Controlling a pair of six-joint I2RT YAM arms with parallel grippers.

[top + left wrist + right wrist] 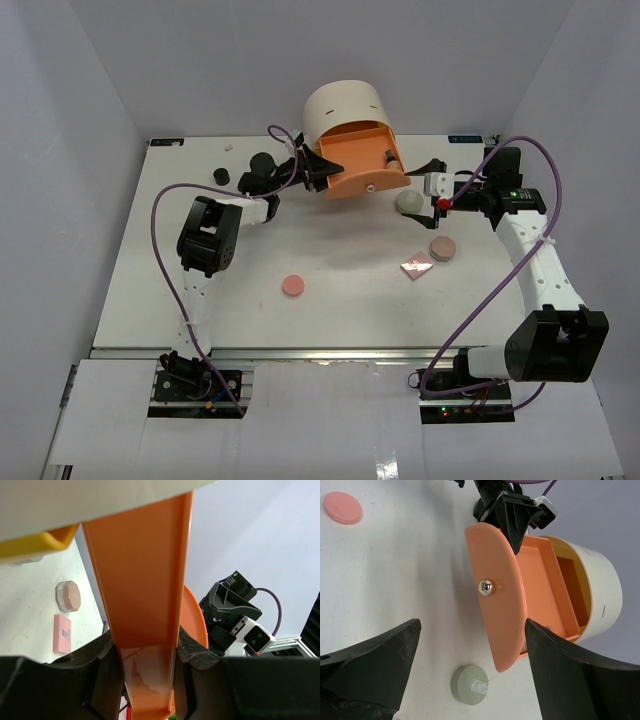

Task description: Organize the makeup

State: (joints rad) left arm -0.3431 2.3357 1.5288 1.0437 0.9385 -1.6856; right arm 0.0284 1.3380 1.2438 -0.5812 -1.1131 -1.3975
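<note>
The makeup lies spread over the table: a grey-green compact (pixel 408 202) (pixel 470 685), a tan compact (pixel 442 247) (pixel 68 595), a pink square palette (pixel 417 266) (pixel 62 633), a pink round compact (pixel 293 285) (pixel 342 507) and a black jar (pixel 220 174) (pixel 262 160). A small bottle (pixel 392 160) sits inside the pulled-out orange drawer (pixel 365 165). My left gripper (pixel 318 170) (pixel 147 650) is shut on that drawer's left side wall (pixel 145 605). My right gripper (pixel 428 186) (pixel 472 625) is open and holds nothing; it hovers by the drawer's front, above the grey-green compact.
The cream cylindrical box (pixel 345 108) (pixel 600 595) stands at the back centre, tipped toward the arms. A yellow lining (pixel 37 545) shows behind the orange drawer. The drawer front carries a silver knob (pixel 486 586). White walls close in the table's sides.
</note>
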